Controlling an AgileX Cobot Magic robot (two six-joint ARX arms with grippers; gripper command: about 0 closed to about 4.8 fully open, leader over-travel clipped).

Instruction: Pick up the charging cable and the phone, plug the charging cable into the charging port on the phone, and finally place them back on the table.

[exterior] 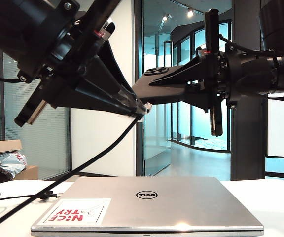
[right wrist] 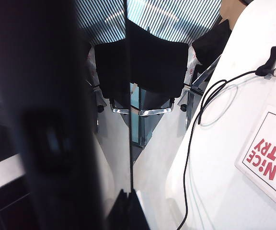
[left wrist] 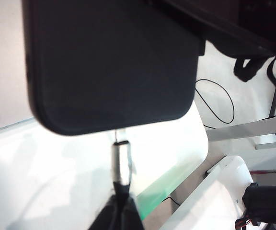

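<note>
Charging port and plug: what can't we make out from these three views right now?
- Charging port: never seen. In the left wrist view the phone edge is dark; the plug, held by the left gripper, sits at it, depth of seating unclear.
- Exterior view: left gripper covers the joint.
- Right wrist view: phone blurred, fills the left of the frame; right gripper's fingertips unseen.
- Cable: cut off by the left edge.

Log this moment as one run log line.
left pincer: shut on charging cable | right pincer: shut on phone | plug at phone edge, insertion unclear
</note>
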